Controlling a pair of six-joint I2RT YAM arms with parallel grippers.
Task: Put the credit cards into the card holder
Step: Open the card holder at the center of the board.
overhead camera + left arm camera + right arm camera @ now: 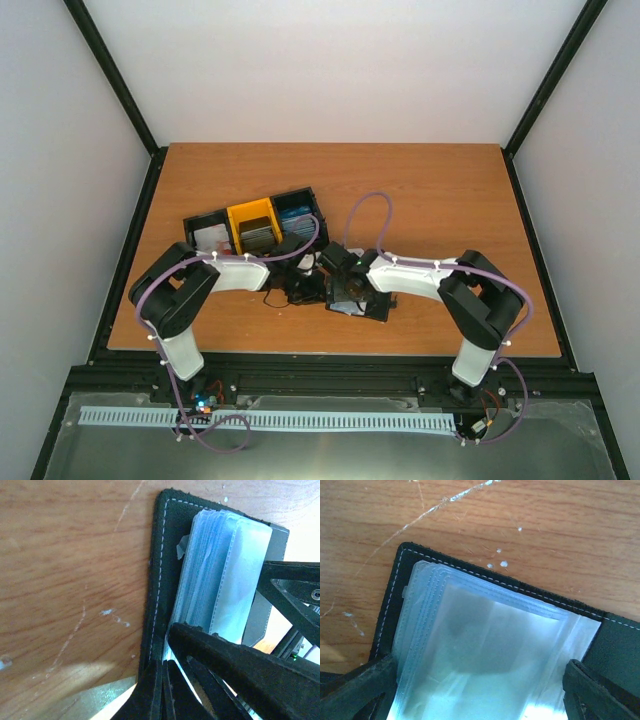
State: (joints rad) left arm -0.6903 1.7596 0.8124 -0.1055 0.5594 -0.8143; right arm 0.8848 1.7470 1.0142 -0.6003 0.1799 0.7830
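The black card holder (362, 300) lies open near the table's front middle, with its clear plastic sleeves facing up. In the left wrist view its stitched cover (162, 555) and sleeves (225, 570) take up the middle and right of the frame. My left gripper (167, 652) is nearly closed and pinches the holder's near edge; it also shows in the top view (303, 288). My right gripper (480, 685) is open, its fingers (360, 690) spread over the sleeves (485, 630); it also shows in the top view (345, 277). A dark patch shows through the sleeves. Credit cards stand in the bins (258, 235).
A row of three open bins stands behind the grippers: a black one with white and red cards (212, 238), a yellow one (240, 218) with grey cards, and a black one with blue cards (294, 214). Purple cables loop over both arms.
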